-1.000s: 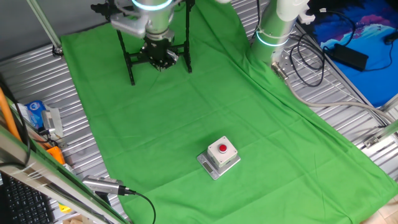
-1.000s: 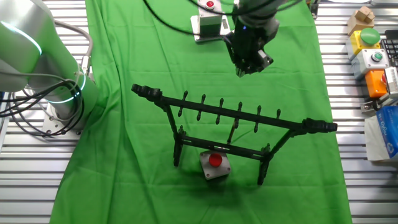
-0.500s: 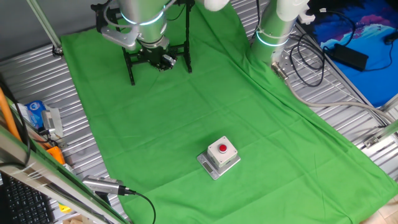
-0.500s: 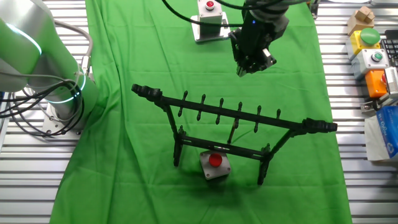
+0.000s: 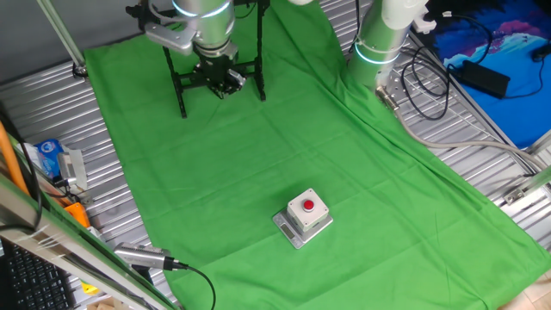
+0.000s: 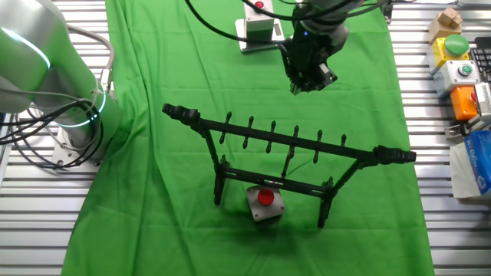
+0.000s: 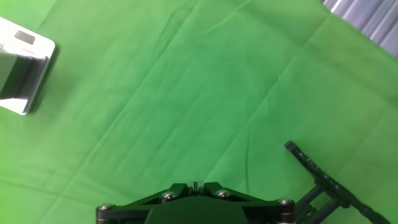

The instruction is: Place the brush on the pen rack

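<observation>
While your hand [image 6: 307,77] hangs just behind the rack [image 6: 284,140], where is the brush?
— You can't pick it out for certain. One thin dark stick [image 6: 287,165] dangles under the rack's top bar, near its middle; that may be it.
— Is the hand holding anything?
— No; its tips are closed with nothing between them.
— How would the brush handle?
— Judge it light, stiff, slick along the shaft and soft at the tip. Pinch it mid-shaft, gently, well away from the bristles, so that it doesn't swivel beside the rack's pegs.
</observation>
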Action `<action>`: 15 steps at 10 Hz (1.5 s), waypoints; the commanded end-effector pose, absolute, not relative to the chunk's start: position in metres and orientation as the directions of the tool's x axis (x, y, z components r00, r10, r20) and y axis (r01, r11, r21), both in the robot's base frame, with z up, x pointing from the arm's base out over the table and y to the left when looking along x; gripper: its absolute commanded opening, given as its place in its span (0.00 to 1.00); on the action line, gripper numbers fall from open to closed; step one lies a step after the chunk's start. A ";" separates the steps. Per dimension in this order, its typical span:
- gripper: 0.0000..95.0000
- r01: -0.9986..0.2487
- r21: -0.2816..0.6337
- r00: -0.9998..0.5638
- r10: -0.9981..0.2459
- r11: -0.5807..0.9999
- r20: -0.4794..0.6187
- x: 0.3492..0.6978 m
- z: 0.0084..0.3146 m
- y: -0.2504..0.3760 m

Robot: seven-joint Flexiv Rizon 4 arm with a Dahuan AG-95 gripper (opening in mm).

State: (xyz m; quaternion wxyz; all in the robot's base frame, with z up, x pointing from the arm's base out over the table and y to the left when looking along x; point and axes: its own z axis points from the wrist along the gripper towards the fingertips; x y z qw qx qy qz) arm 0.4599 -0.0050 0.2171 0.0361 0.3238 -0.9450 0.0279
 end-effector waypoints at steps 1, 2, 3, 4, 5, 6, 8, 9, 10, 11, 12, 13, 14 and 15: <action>0.00 -0.614 -0.017 -0.786 -0.609 0.789 0.106 0.461 0.217 -0.005; 0.00 -0.604 -0.020 -0.794 -0.599 0.797 0.103 0.461 0.217 -0.005; 0.00 -0.620 -0.014 -0.781 -0.615 0.785 0.109 0.461 0.217 -0.005; 0.00 -0.623 -0.012 -0.778 -0.618 0.782 0.111 0.461 0.217 -0.005; 0.00 -0.636 -0.008 -0.768 -0.631 0.772 0.112 0.461 0.217 -0.005; 0.00 -0.645 -0.006 -0.760 -0.641 0.764 0.112 0.461 0.217 -0.005; 0.00 -0.683 0.011 -0.724 -0.680 0.730 0.116 0.463 0.216 -0.005; 0.00 -0.697 0.022 -0.711 -0.695 0.717 0.112 0.473 0.212 -0.007; 0.00 -0.707 0.025 -0.701 -0.704 0.707 0.115 0.484 0.209 -0.010; 0.00 -0.714 0.026 -0.693 -0.712 0.699 0.112 0.505 0.205 -0.020; 0.00 -0.719 0.027 -0.688 -0.717 0.695 0.112 0.521 0.204 -0.031; 0.00 -0.720 0.023 -0.687 -0.717 0.694 0.119 0.538 0.201 -0.041; 0.00 -0.721 0.017 -0.685 -0.717 0.692 0.127 0.551 0.199 -0.048; 0.00 -0.728 0.018 -0.678 -0.724 0.685 0.129 0.558 0.197 -0.053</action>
